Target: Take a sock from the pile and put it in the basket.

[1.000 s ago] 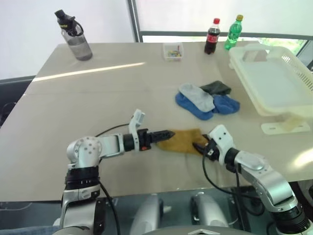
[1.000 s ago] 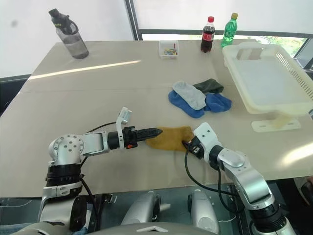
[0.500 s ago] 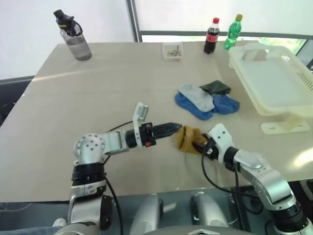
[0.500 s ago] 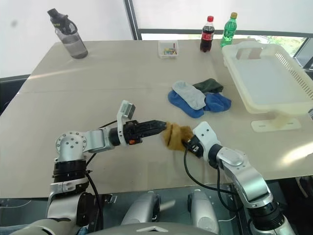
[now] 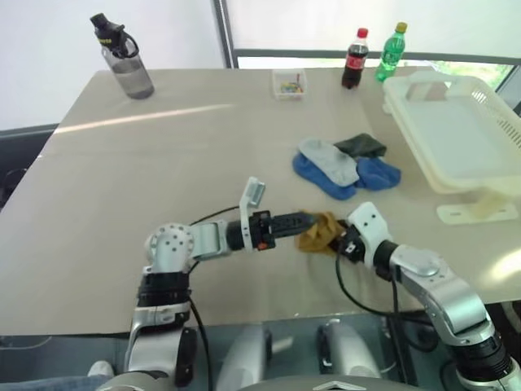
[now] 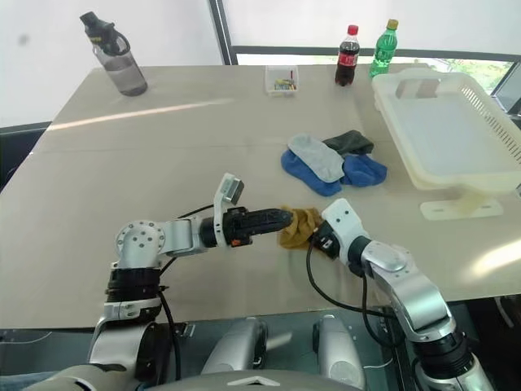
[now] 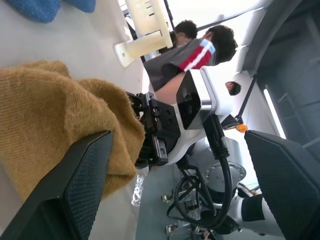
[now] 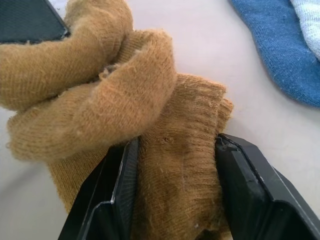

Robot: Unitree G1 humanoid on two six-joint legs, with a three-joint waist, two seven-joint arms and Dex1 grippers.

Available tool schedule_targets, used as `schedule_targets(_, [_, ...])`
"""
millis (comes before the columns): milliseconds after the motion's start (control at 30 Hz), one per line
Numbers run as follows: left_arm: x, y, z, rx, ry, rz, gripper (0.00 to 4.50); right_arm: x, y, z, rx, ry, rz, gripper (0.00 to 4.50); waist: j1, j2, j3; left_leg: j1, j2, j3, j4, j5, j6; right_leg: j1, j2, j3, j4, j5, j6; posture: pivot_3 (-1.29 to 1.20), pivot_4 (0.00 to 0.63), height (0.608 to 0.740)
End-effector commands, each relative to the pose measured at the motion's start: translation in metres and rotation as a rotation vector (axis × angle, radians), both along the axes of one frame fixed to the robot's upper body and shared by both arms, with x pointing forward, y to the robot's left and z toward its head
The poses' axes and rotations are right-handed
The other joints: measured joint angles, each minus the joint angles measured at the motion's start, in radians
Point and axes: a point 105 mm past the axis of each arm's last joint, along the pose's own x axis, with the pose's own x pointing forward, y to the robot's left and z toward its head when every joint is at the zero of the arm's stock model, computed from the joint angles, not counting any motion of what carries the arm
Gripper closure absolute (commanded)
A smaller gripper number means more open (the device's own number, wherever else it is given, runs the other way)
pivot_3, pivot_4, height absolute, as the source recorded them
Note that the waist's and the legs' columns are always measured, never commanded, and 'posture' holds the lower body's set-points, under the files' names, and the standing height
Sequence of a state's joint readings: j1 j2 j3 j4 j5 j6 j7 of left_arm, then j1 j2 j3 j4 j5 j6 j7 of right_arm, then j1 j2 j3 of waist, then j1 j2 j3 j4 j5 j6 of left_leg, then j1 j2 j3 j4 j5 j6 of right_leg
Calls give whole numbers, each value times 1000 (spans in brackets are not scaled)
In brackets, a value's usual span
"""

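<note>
Near the table's front edge the bunched mustard-yellow knit sock sits clamped between the right gripper's fingers; the left gripper, jaws spread wide, presses against it — apparently holding nothing. Sock taken; next, let go of it on the table and draw the right gripper back; the cream-white slotted plastic basket is well apart — right of the blue, grey and green pile.

five socks, three bottles, one basket

Bare table leftward; sock pile perhaps crowding basket.
</note>
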State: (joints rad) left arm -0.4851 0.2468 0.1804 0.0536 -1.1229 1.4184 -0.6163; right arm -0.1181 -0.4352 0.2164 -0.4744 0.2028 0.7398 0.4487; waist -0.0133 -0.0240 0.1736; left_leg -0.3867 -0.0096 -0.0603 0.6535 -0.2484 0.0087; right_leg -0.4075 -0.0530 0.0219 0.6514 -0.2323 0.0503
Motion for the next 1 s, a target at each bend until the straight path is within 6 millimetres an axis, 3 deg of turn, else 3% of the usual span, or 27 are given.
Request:
schedule_targets(33, [1, -11, 7, -26, -27, -36, 37, 2, -1, 12, 6, -44, -15, 2080, 0, 0, 0, -1, 0, 0, 0, 0, 0, -1, 0, 0, 0, 0, 0, 0, 150, 740])
schedule_targets(367, [12, -21, -4, -8, -14, -21, 37, 4, -14, 39, 56, -80, -59, 2080, 1, 1, 0, -8, -1, -2, 0, 0, 0, -6, 0, -2, -3, 1, 0, 0, 150, 740])
schedule_targets(567, [15, -15, 5, -50, -41, -13, 37, 1, -15, 35, 46, -61, -58, 2080, 0, 1, 1, -9, -1, -3, -1, 0, 0, -6, 0, -3, -5, 1, 0, 0, 150, 740])
schedule_targets(700, [15, -15, -2, -27, -25, -8, 37, 3, -31, 47, 66, -83, -110, 2080, 1, 1, 1, -10, -1, -3, -1, 0, 0, -6, -1, -3, -6, 1, 0, 0, 150, 740])
schedule_targets(833, [14, -19, -5, -32, -14, -16, 37, -4, -46, 62, 185, -53, -152, 2080, 3, 1, 1, -10, -2, -3, -1, 0, 0, -6, -1, -3, -6, 1, 0, 0, 150, 740])
schedule_targets(967, [15, -22, -9, -33, 2, -20, 37, -16, -44, 63, 297, 35, -137, 2080, 2, 1, 1, -10, -2, -4, -1, 0, 0, -5, -1, -4, -6, 1, 0, 0, 150, 740])
schedule_targets(1000, [15, -23, -10, -34, 5, -24, 0, -20, -39, 63, 339, 66, -122, 1567, 1, 1, 1, -10, -2, -4, -1, 0, 0, -5, -1, -4, -6, 1, 0, 0, 150, 740])
